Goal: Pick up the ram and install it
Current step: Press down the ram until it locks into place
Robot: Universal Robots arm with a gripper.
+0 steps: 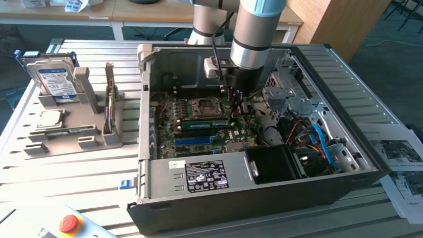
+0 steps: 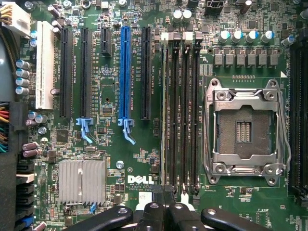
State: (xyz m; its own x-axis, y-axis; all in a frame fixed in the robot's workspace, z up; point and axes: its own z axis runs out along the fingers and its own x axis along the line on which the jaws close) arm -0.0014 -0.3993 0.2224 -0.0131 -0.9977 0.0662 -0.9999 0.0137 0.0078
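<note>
The ram [image 2: 166,115] stands edge-on in the outermost of several black memory slots beside the empty processor socket [image 2: 245,126]. In the exterior view the ram [image 1: 201,119] shows as a green strip on the motherboard next to the socket. My gripper [image 2: 166,211] is shut, its black fingers [image 2: 153,214] pressed together right over the end of the ram's slot. Whether they touch the stick cannot be told. In the exterior view the gripper [image 1: 237,101] reaches down into the open computer case, low over the motherboard.
The case walls [image 1: 148,99] and a drive cage [image 1: 290,94] close in around the arm. A black fan shroud [image 1: 274,163] and blue cables [image 1: 320,141] sit at the near end. A grey rack [image 1: 73,134] outside holds a hard drive [image 1: 56,79] and a processor chip [image 1: 49,119].
</note>
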